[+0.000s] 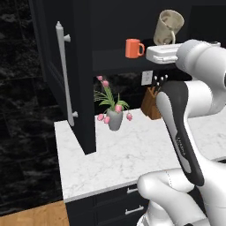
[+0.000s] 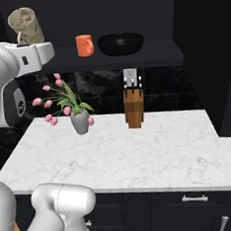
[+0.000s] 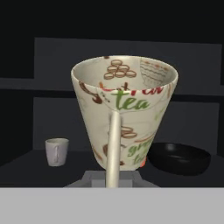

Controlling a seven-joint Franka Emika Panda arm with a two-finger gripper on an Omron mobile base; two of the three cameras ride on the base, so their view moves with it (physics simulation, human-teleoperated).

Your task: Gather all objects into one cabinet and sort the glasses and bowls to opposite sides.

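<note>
A matt, ceramic-looking finish with printed patterns is being shown by the cream cup (image 3: 124,113). The orange mug (image 1: 133,48) is being rendered smooth and evenly coloured. A glossy sheen is being carried by the black bowl (image 2: 120,43). The counter (image 2: 140,150) is being shown as polished white marble with grey veins, the knife block (image 2: 134,109) as wood, and the cabinet handle (image 1: 64,73) as brushed silver metal.

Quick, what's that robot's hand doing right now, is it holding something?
Gripper: closed on the cream cup, held up in front of the open cabinet shelf.
</note>
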